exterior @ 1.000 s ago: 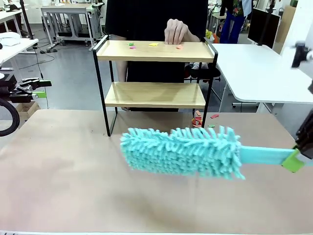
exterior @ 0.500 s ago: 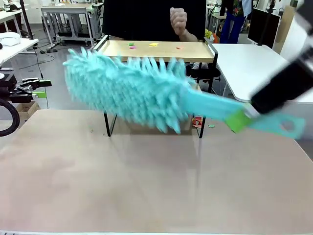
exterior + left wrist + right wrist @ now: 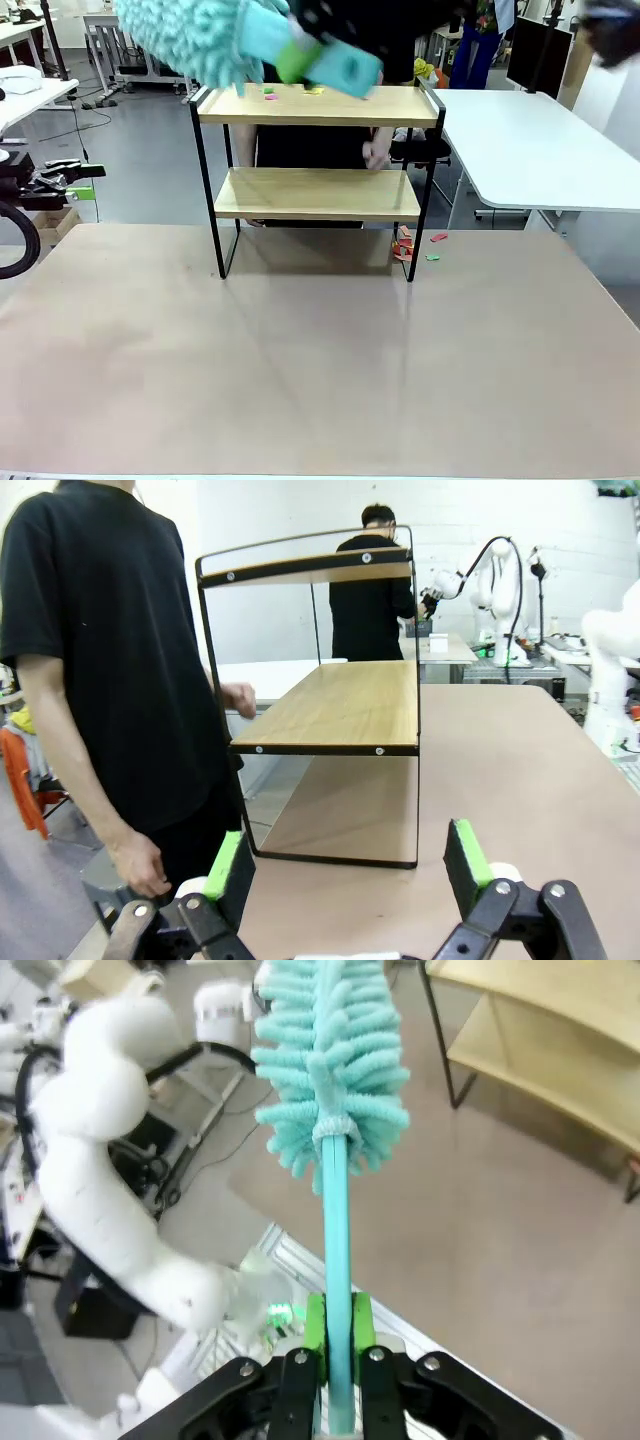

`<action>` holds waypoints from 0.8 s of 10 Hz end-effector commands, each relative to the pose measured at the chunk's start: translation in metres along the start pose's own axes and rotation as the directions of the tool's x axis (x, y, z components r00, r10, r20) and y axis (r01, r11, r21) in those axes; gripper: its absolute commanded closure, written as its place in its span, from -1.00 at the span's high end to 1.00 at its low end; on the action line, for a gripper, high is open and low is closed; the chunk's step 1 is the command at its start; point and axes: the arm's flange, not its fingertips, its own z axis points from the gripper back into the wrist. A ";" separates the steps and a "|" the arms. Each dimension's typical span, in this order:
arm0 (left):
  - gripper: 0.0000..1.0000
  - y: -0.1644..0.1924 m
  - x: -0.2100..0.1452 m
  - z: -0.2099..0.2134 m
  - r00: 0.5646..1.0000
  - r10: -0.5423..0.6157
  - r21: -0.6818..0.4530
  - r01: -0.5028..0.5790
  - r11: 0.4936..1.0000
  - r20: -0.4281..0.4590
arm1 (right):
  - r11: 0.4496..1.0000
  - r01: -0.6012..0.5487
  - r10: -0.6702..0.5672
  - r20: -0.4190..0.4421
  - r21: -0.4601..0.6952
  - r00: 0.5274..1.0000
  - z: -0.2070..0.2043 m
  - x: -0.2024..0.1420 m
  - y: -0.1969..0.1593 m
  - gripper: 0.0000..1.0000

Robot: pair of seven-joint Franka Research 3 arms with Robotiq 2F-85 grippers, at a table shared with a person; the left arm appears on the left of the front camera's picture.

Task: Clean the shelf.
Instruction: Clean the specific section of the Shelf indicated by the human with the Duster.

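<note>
The shelf [image 3: 320, 105] stands at the table's far side, two wooden boards in a black frame. Small coloured scraps [image 3: 270, 94] lie on its top board. My right gripper [image 3: 298, 55] is shut on the handle of a teal fluffy duster [image 3: 190, 35], held high over the top board's left end and blurred by motion. In the right wrist view the duster head [image 3: 330, 1070] points away from the right gripper [image 3: 337, 1335], with the shelf [image 3: 540, 1030] off to the upper right. My left gripper [image 3: 347, 865] is open, facing the shelf [image 3: 340, 705] side-on. It sits at the left edge [image 3: 85, 181].
A person in black stands behind the shelf, one hand [image 3: 378, 155] at lower-board height. More coloured scraps [image 3: 405, 245] lie on the brown tabletop [image 3: 320, 360] by the shelf's right leg. A white table [image 3: 530, 150] stands at right.
The right arm swung the duster from low over the table up and leftward to above the shelf's top left. The person's hand dropped from the top board to lower-board level.
</note>
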 end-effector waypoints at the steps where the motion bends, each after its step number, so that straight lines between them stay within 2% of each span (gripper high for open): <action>1: 1.00 -0.002 0.003 -0.001 1.000 -0.007 -0.003 0.007 1.000 -0.006 | 0.997 0.064 -0.061 0.054 -0.049 0.997 -0.012 0.049 0.013 -0.74; 3: 1.00 -0.002 0.003 -0.001 1.000 -0.007 -0.003 0.007 1.000 -0.006 | 0.983 0.153 -0.143 0.102 -0.097 0.984 -0.038 0.088 0.007 -0.74; 5: 1.00 -0.002 0.003 -0.001 1.000 -0.007 -0.003 0.007 1.000 -0.006 | 0.966 0.223 -0.204 0.136 -0.133 0.969 -0.058 0.106 -0.003 -0.74; 6: 1.00 -0.002 0.003 -0.001 1.000 -0.007 -0.003 0.007 1.000 -0.006 | 0.988 0.134 -0.127 0.086 -0.079 0.988 -0.043 0.086 -0.011 -0.74; 8: 1.00 -0.002 0.003 -0.001 1.000 -0.007 -0.003 0.007 1.000 -0.006 | 0.988 0.134 -0.127 0.086 -0.079 0.988 -0.043 0.086 -0.011 -0.74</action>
